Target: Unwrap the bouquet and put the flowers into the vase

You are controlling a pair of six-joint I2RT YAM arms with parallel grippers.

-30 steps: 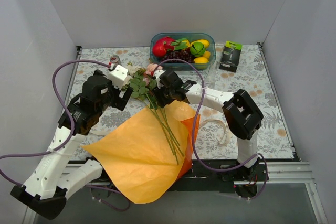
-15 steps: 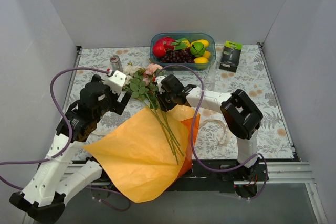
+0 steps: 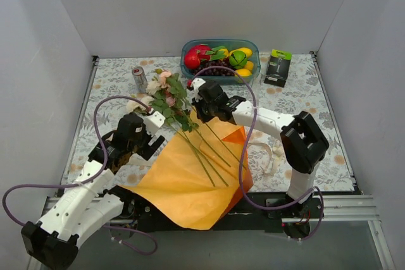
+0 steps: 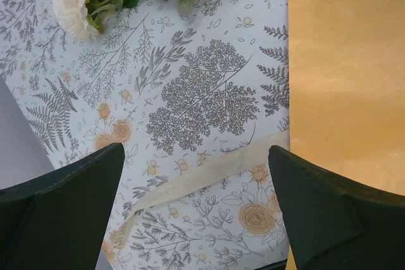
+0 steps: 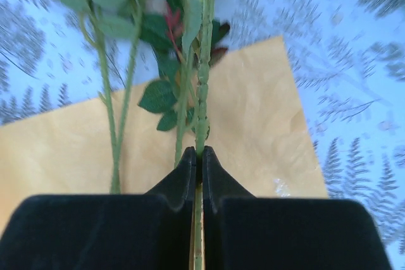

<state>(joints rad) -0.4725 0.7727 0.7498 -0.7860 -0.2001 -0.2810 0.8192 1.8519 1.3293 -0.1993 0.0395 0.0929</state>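
Unwrapping looked done: right fingers [image 5: 195,159] were clenched on a thin green stem of the pink-and-cream roses [image 3: 166,90] lying across the spread-out orange wrapping paper [image 3: 190,184], left fingers [image 3: 152,132] gaped empty, so next I'd lift them toward the vase.

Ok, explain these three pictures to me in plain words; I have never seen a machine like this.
These are two robot arms bolted at the near edge of a table. The wide picture looks down from above and behind them; the other two come from a small camera on each wrist. On the table lie a sheet of orange wrapping paper, a cream ribbon, a blue tub of fruit, a silver can and a black-and-green box. The right tool is shut on a green stem of the flowers, whose stems lie across the paper. The left tool hangs open above the ribbon, holding nothing.
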